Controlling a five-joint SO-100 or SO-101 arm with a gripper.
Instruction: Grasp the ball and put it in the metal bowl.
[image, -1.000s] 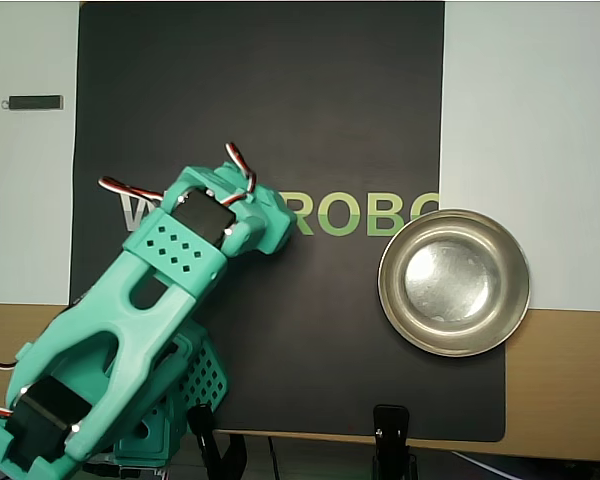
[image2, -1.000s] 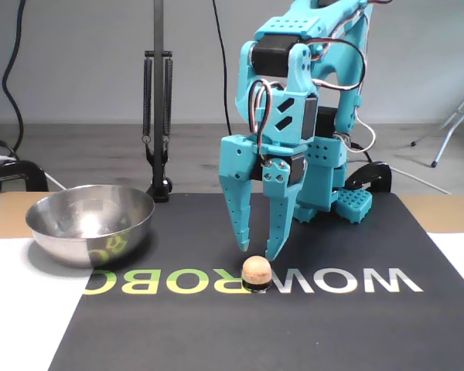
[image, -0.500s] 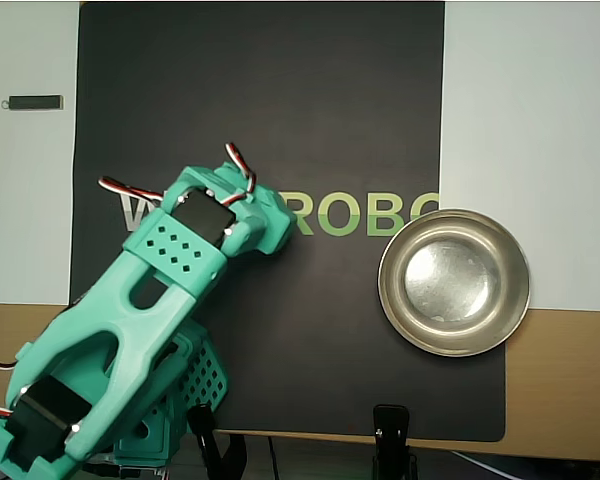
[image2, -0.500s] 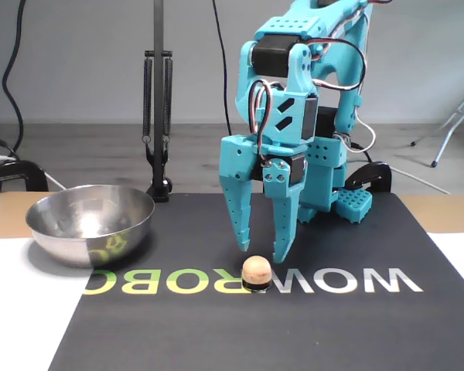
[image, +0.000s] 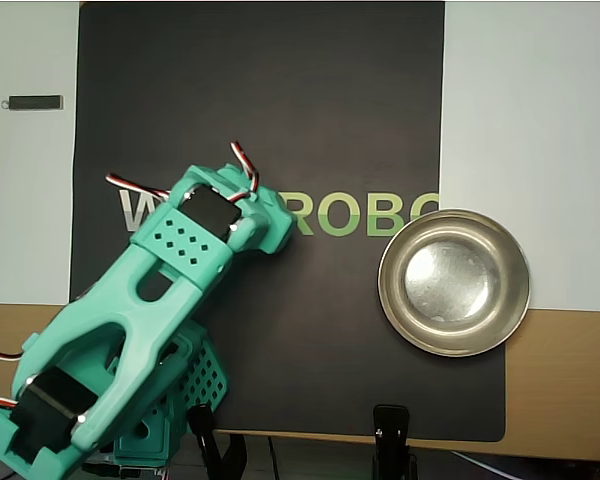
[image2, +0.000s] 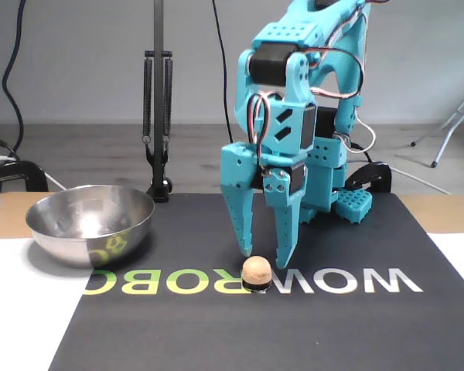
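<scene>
Spread fingers (image2: 249,224) have lowered around the ball (image2: 256,270), metal bowl (image2: 89,223) well apart.

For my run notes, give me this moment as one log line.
phase: reaching | tool: open, fingers straddling top of ball | ball: on black mat, not gripped | bowl: empty, left in fixed view

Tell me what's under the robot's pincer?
The small ball sits on the black mat just below the open pincer in the fixed view. From overhead, the arm covers the ball completely.
</scene>
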